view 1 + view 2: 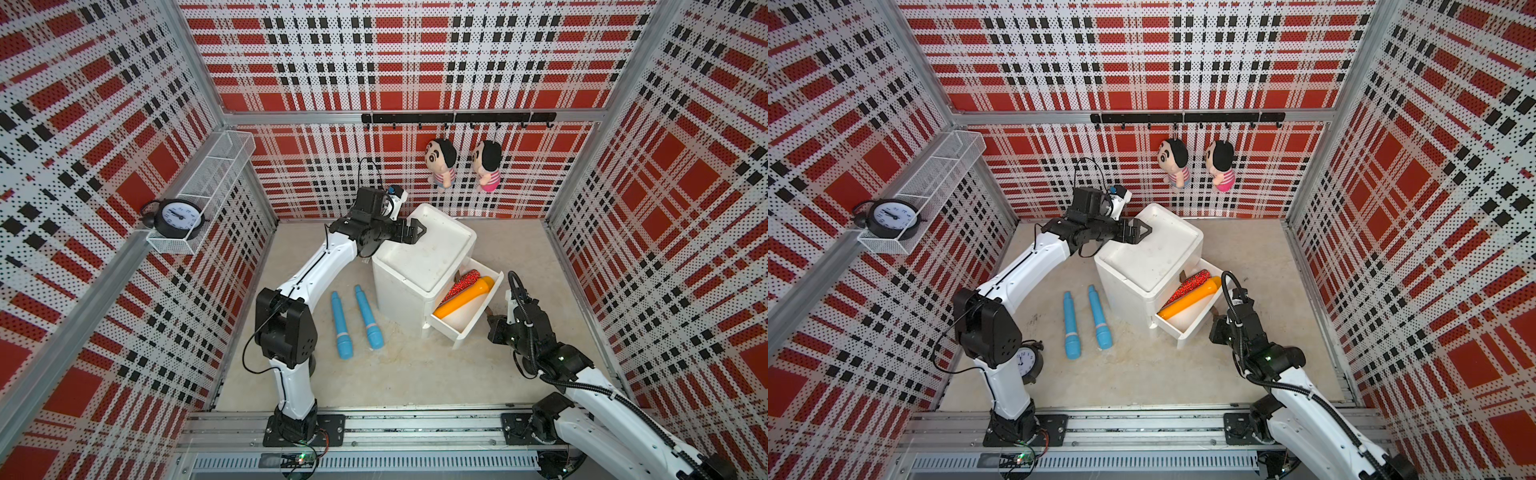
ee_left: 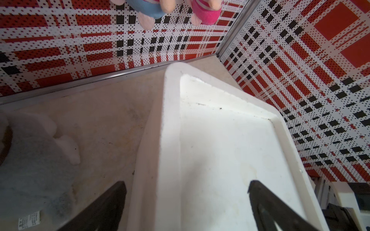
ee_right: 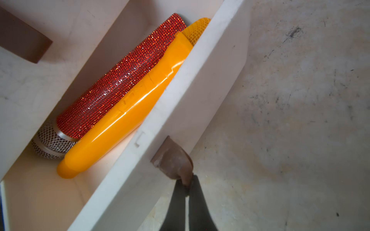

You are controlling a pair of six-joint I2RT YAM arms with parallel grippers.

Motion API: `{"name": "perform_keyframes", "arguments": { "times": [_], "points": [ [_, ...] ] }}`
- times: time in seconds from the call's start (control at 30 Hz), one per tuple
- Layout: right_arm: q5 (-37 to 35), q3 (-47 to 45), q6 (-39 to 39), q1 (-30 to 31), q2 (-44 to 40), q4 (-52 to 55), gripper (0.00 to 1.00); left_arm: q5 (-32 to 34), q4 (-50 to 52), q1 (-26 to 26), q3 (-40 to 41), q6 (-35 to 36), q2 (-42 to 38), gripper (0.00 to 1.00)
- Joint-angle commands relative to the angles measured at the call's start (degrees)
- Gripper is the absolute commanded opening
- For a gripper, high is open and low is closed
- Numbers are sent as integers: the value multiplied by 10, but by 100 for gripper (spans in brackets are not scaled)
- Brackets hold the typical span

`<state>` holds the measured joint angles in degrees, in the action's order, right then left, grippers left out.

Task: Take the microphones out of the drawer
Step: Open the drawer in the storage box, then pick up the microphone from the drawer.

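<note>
Red-glitter microphone (image 3: pixel 120 80) and orange microphone (image 3: pixel 128 108) lie side by side in the open drawer (image 1: pixel 478 322).
In a top view both sit at 10 o'clock from the right gripper (image 1: pixel 491 321), across the drawer's front wall; its jaws are clenched on the brown pull tab (image 3: pixel 173 160). The left gripper (image 1: pixel 415 232) hangs spread wide over the white cabinet (image 1: pixel 428 262), toward its 11 o'clock edge.

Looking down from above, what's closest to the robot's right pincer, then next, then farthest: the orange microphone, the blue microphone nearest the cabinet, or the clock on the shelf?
1. The orange microphone, in the open drawer beside the right pincer, shut on the handle.
2. The blue microphone, on the floor past the cabinet.
3. The clock, up on the left wall's wire shelf.
</note>
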<state>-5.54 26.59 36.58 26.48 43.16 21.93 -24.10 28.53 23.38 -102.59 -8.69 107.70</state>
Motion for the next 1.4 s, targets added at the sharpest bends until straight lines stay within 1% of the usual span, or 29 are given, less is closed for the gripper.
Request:
{"name": "perform_keyframes", "arguments": {
  "times": [0.0, 0.13, 0.33, 0.4, 0.6, 0.63, 0.67, 0.73, 0.77, 0.8, 0.87, 0.9, 0.97, 1.0, 1.03, 1.13, 1.17, 1.23, 1.37],
  "points": [
    [-51, 17, 51, 18, 14, 97, 0, 27, 28, 0, -6, 12, 22, 98],
    [-112, 34, 85, 31, 20, 135, 0, 33, 30, -1, -8, 12, 22, 98],
    [-157, 37, 125, 36, -45, 171, 0, 43, 32, -3, -8, 11, 21, 98],
    [-166, 41, 134, 36, -55, 182, 0, 43, 31, -3, -8, 8, 23, 98],
    [-155, 36, 132, 36, -51, 162, 0, 38, 31, -3, -10, 7, 24, 98],
    [-155, 35, 133, 36, -52, 159, 1, 39, 31, -3, -10, 7, 22, 98],
    [-154, 35, 132, 37, -53, 155, 11, 39, 32, -2, -10, 8, 22, 98],
    [-157, 43, 130, 36, -55, 154, 36, 39, 32, -2, -10, 10, 22, 98],
    [-159, 48, 128, 36, -57, 156, 46, 39, 32, -2, -10, 10, 21, 98],
    [-163, 55, 127, 36, -58, 159, 54, 39, 33, -2, -10, 10, 22, 98],
    [-171, 76, 123, 36, -60, 174, 62, 37, 34, -1, -11, 13, 21, 98],
    [-176, 87, 120, 36, -62, 183, 72, 35, 34, -1, -11, 13, 20, 98],
    [-183, 110, 113, 36, -64, 197, 84, 29, 34, 0, -12, 16, 17, 98],
    [-186, 121, 108, 36, -64, 204, 97, 30, 34, 0, -13, 16, 16, 98],
    [-189, 131, 100, 36, -62, 208, 100, 30, 34, 0, -13, 17, 14, 98],
    [-196, 164, 91, 36, -48, 221, 100, 33, 34, -1, -15, 22, 9, 98],
    [-198, 174, 72, 37, -41, 229, 100, 34, 35, -2, -18, 24, 8, 98],
    [-199, 194, 62, 36, -24, 236, 100, 38, 38, -2, -25, 28, 4, 98],
    [-167, 229, 30, 36, 16, 224, 100, 46, 42, -9, -35, 35, -8, 98]
  ]
}}
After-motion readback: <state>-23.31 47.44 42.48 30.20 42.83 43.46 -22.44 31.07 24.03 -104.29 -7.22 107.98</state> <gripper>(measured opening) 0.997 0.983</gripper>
